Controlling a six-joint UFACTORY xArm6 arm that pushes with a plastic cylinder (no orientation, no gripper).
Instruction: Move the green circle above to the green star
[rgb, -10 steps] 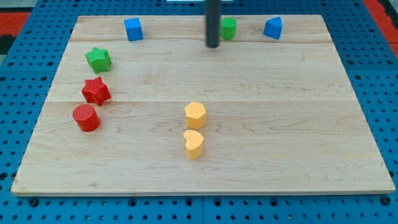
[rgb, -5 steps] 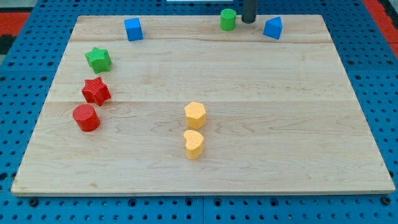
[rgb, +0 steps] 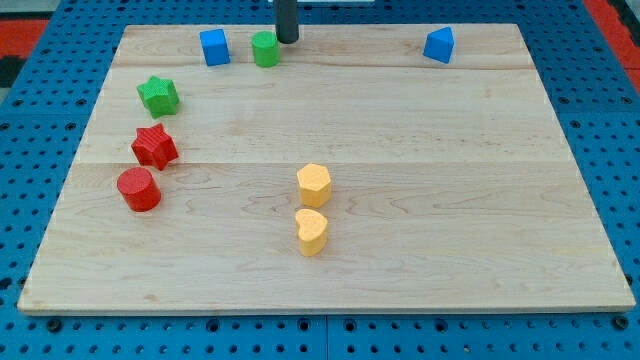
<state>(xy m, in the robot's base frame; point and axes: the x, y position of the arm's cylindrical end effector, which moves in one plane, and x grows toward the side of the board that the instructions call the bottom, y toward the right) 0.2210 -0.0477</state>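
The green circle stands near the board's top edge, just right of a blue square block. My tip is right beside the green circle, on its upper right, touching or nearly touching it. The green star lies at the view's left, below and left of the blue square block.
A red star and a red circle sit below the green star. A blue block is at the top right. A yellow hexagon and a yellow heart stand mid-board. The wooden board lies on a blue pegboard.
My tip went round to the green circle's right side, then swept left, pushing the circle leftward along the top edge to beside the blue square block.
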